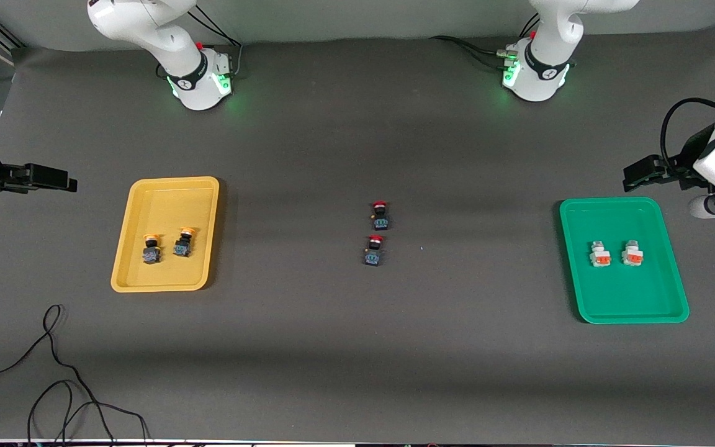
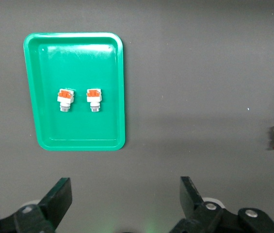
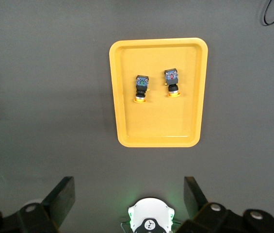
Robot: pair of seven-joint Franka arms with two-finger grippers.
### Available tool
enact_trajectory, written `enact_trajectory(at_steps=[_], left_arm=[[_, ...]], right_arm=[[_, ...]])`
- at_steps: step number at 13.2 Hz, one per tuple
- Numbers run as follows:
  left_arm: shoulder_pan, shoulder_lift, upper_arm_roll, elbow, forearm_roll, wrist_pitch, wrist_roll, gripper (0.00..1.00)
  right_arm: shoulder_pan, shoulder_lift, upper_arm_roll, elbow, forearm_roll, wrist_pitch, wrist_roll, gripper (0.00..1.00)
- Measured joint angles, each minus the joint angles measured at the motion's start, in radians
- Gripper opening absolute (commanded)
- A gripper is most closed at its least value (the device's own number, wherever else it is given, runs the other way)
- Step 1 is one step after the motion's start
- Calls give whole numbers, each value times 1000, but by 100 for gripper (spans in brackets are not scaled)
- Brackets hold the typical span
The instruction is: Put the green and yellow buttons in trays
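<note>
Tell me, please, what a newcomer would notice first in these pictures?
Two shallow plastic trays stand out on the dark table: the yellow tray toward the right arm's end holds two yellow-capped black buttons, the green tray toward the left arm's end two white buttons with orange blocks. Between them lie two red-capped black switches.
</note>
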State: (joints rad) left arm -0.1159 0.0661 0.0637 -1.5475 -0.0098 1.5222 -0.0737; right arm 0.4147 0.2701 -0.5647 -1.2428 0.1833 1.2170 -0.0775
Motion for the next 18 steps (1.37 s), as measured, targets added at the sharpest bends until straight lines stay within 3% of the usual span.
enact_trajectory(at_steps=[3, 5, 8, 10, 18], left_arm=[[0, -3, 0, 0, 0, -2, 0, 99], [0, -3, 0, 0, 0, -2, 0, 99], [0, -3, 1, 0, 0, -4, 0, 99], [0, -4, 1, 0, 0, -10, 0, 99], [0, -15, 2, 1, 1, -20, 0, 99]], right_arm=[[-192, -46, 253, -23, -77, 24, 18, 99], [-276, -118, 377, -124, -128, 109, 20, 99], [-273, -254, 415, -327, -153, 246, 22, 99], [-272, -299, 422, -387, -172, 276, 23, 99], [-292, -309, 473, -412, -188, 302, 26, 99]])
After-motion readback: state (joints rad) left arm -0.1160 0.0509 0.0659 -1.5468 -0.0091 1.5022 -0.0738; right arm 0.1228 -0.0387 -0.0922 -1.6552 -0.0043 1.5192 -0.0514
